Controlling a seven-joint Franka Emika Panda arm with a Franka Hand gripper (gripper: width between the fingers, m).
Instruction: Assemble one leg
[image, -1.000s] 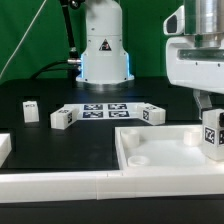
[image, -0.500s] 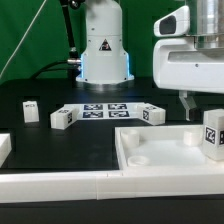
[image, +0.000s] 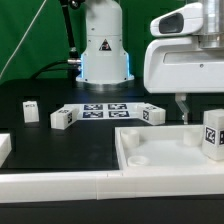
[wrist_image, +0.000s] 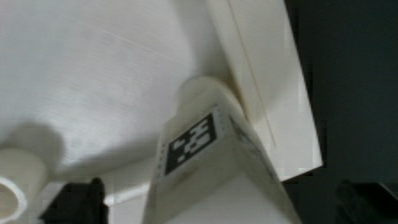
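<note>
A leg, a small white post with a black-and-white tag, stands upright in the near right corner of the white square panel. My gripper hangs just above it, toward the exterior view's left, with one dark finger showing. In the wrist view the leg lies between my two fingertips, which stand wide apart and do not touch it. The gripper is open and holds nothing. The panel's rim runs beside the leg.
Three more tagged legs lie on the black table around the marker board. A long white rail lies along the front. A round corner hole is in the panel. The robot base stands behind.
My gripper has turned in place. The leg stays standing in the panel's corner.
</note>
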